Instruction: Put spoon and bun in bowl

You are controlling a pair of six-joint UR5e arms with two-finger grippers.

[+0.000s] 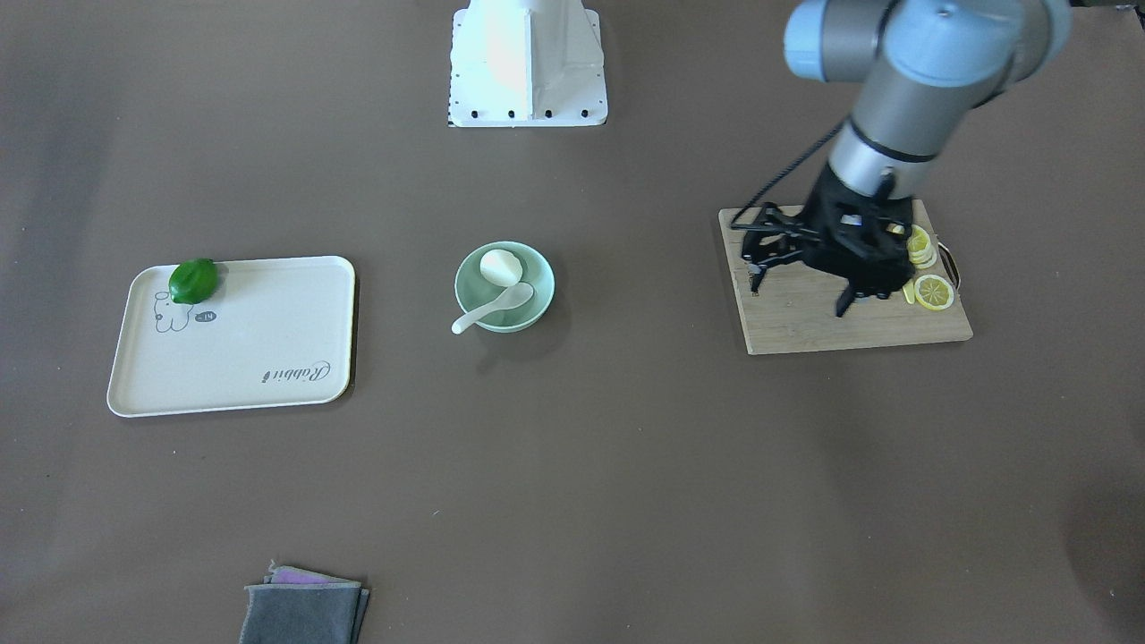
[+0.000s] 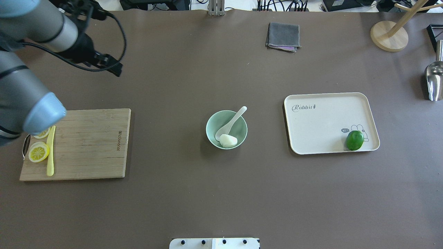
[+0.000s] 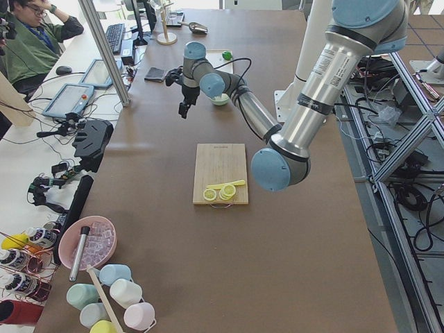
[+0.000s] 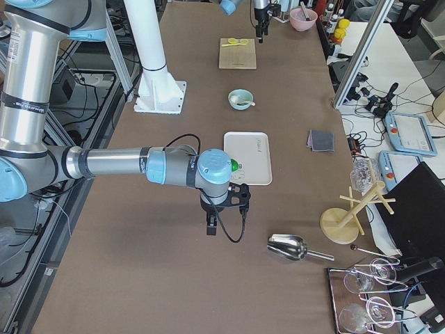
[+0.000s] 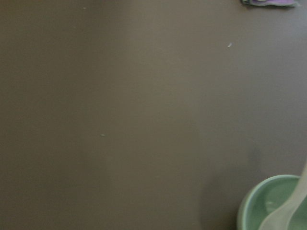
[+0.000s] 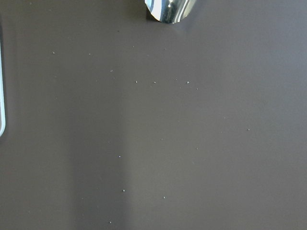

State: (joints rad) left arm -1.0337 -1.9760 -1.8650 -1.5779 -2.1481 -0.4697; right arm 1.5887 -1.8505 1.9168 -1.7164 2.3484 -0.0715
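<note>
The mint-green bowl [image 2: 241, 128] [image 1: 547, 284] stands at the table's middle. The white bun [image 2: 228, 140] [image 1: 499, 266] lies inside it. The white spoon [image 2: 232, 122] [image 1: 496, 307] rests in it, scoop down, with the handle sticking out over the rim. My left gripper [image 1: 799, 293] [image 2: 116, 69] hangs open and empty above the table, well to the left of the bowl. The left wrist view shows the bowl's edge [image 5: 259, 201] and the spoon handle [image 5: 293, 203]. My right gripper [image 4: 212, 226] shows only in the exterior right view, near the tray; it is open and empty.
A wooden cutting board [image 2: 86, 145] with lemon slices [image 2: 38, 152] and a yellow knife [image 2: 50, 152] lies on the left. A beige tray [image 2: 325, 121] holds a lime [image 2: 354, 140]. A grey cloth [image 2: 283, 36], a metal scoop [image 2: 432, 79] and a wooden stand [image 2: 389, 34] are farther off.
</note>
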